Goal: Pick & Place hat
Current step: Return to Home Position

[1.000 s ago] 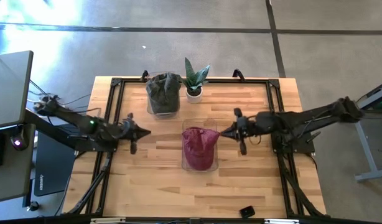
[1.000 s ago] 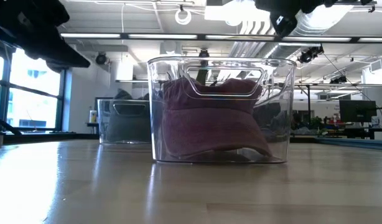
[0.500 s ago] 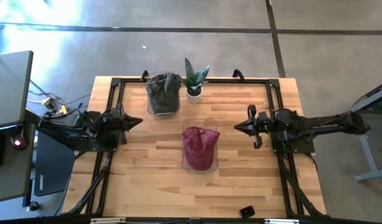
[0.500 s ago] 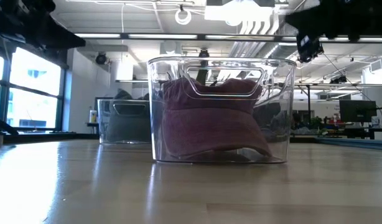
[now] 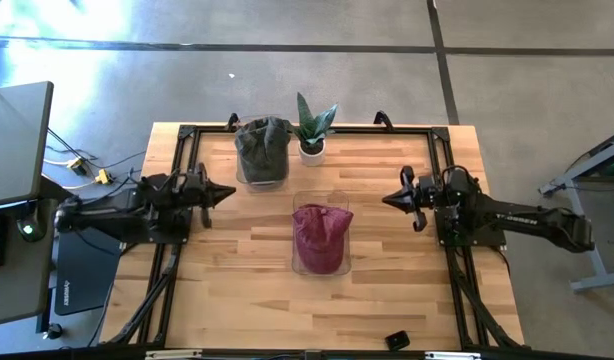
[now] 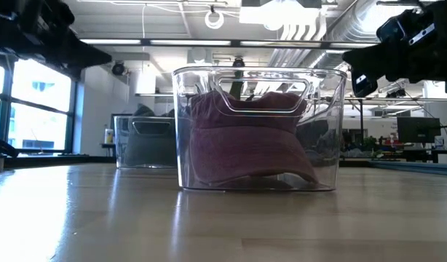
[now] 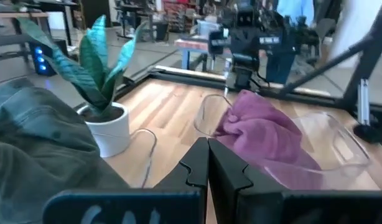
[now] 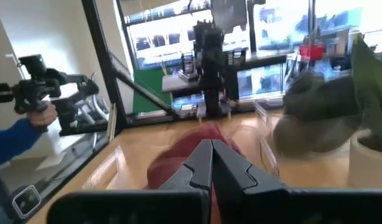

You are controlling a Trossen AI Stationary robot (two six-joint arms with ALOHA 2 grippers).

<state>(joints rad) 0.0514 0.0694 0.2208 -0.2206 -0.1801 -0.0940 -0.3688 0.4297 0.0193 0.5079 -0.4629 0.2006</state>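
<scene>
Sagging red cap [image 5: 321, 236] in clear boxy bin [image 6: 331, 109]

A red fabric cap [image 5: 321, 236] lies in a clear plastic bin [image 6: 333, 87] at the middle of the pale wooden table [image 5: 237, 290]. Behind it, to the left, a second clear plastic bin [image 5: 262, 183] holds a dark fabric cap [image 5: 262, 145], with a leafy plant in a white pot [image 5: 312, 132] just beside it on the right. The left gripper [image 5: 227, 192] hangs over the table's left side and the right gripper [image 5: 387, 199] over its right side, each apart from the bins.
</scene>
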